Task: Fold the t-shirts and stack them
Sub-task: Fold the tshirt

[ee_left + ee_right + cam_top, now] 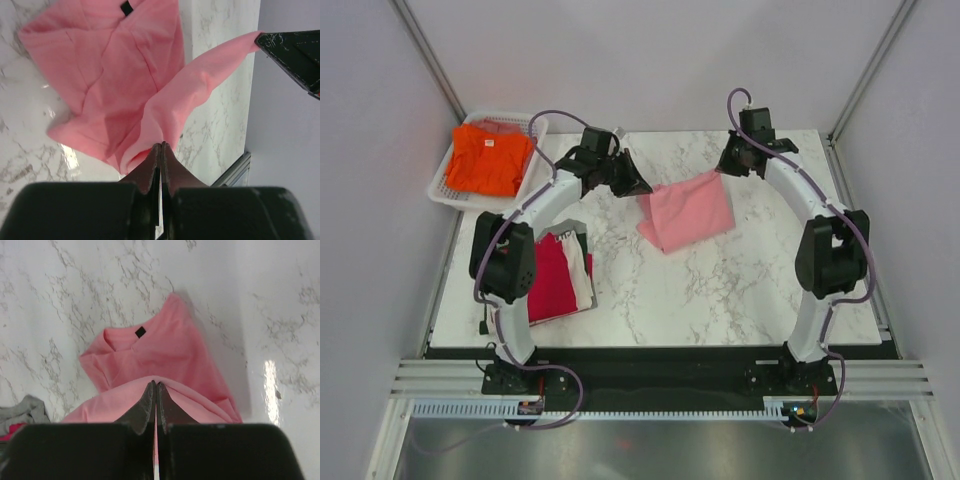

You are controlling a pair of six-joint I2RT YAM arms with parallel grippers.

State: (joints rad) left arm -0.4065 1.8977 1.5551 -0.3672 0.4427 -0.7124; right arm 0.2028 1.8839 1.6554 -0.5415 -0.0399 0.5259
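The left jaws and right jaws are each clamped tight on an edge of the large light pink cotton t-shirt [686,212], stretched crosswise between them, its body draping onto the white marble tabletop [740,290] on their near side.

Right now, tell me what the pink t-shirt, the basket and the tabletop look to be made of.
Pink t-shirt: soft knit cloth, probably cotton, matte. It drapes and creases where it hangs.
Basket: white moulded plastic by the look of it, with open mesh walls.
Tabletop: white with grey veins and a glossy finish that shows glare. It may be real marble or a printed laminate.
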